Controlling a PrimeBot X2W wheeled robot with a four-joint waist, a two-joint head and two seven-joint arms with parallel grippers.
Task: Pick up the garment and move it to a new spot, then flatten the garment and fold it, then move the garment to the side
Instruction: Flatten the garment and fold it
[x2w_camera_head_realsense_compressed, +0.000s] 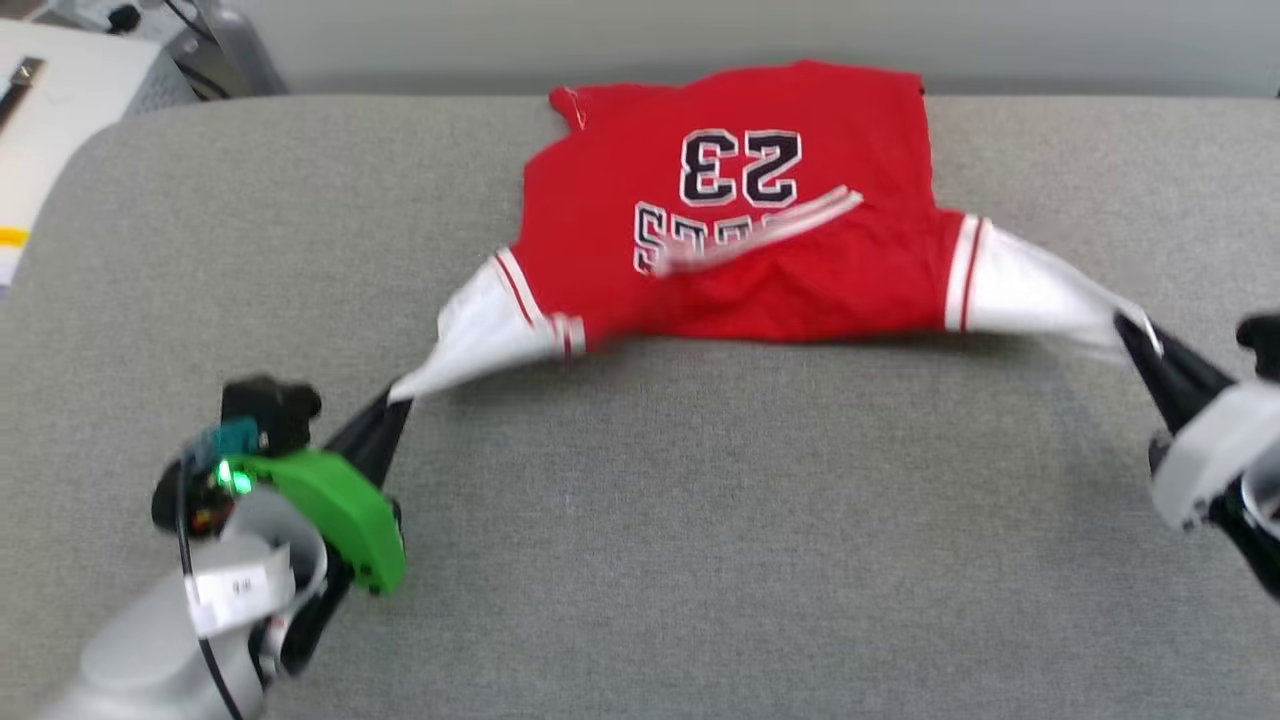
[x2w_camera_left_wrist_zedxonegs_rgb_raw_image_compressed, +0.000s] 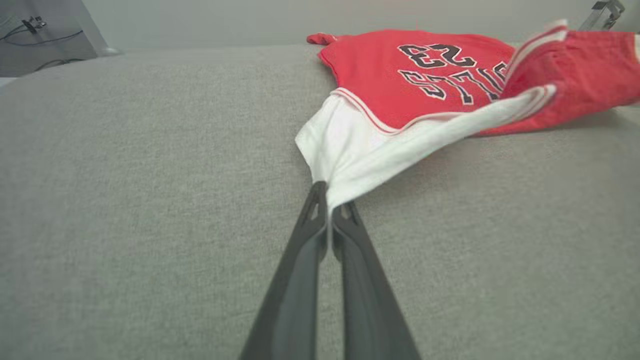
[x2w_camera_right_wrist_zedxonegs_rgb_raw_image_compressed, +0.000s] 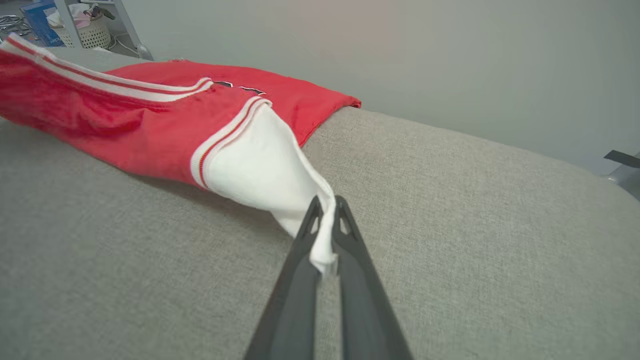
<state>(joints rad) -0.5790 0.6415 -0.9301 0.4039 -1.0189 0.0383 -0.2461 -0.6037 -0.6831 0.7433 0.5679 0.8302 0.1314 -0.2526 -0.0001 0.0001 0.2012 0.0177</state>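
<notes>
The garment (x2w_camera_head_realsense_compressed: 740, 230), a red jersey T-shirt with white sleeves and black numerals facing up, is stretched across the far middle of the grey table (x2w_camera_head_realsense_compressed: 640, 520). My left gripper (x2w_camera_head_realsense_compressed: 395, 400) is shut on the tip of its left white sleeve (x2w_camera_left_wrist_zedxonegs_rgb_raw_image_compressed: 345, 150), and the left wrist view shows the cloth pinched between the fingertips. My right gripper (x2w_camera_head_realsense_compressed: 1135, 330) is shut on the tip of the right white sleeve (x2w_camera_right_wrist_zedxonegs_rgb_raw_image_compressed: 265, 170). Both sleeves are pulled taut outward and toward me. The near red edge is lifted and blurred, with a striped trim band lying over the lettering.
The grey padded table runs wide in front of the garment. A white unit with cables (x2w_camera_head_realsense_compressed: 70, 70) stands off the table's far left corner. A basket and a stand (x2w_camera_right_wrist_zedxonegs_rgb_raw_image_compressed: 90, 30) sit beyond the table in the right wrist view.
</notes>
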